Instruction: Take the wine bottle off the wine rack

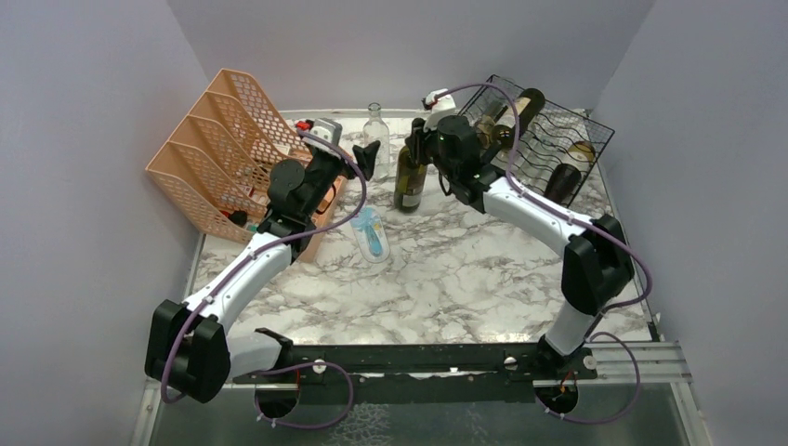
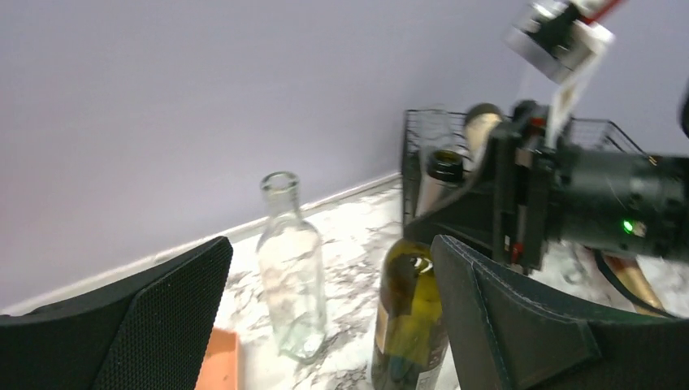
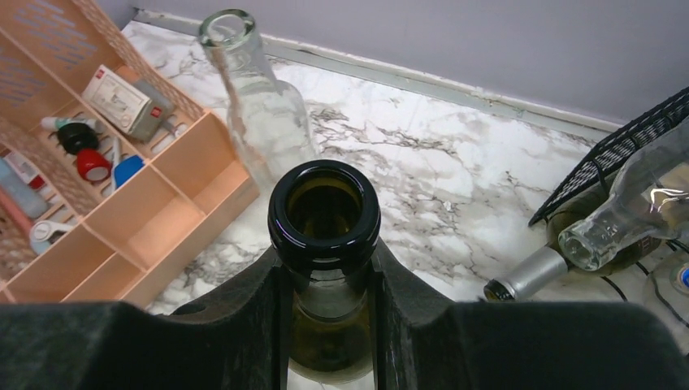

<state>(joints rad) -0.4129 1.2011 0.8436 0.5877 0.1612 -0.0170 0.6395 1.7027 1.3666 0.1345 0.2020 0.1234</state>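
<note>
A dark green wine bottle is held upright over the marble table, left of the black wire wine rack. My right gripper is shut on its neck just below the open mouth, with a finger on each side. The bottle and the right gripper also show in the left wrist view. My left gripper is open and empty, just left of the bottle; its fingers stand wide apart. Other bottles lie in the rack.
A clear glass bottle stands near the back wall between the arms. A peach mesh organizer holding small items is at the left. A small flat pack with a light blue item lies on the table.
</note>
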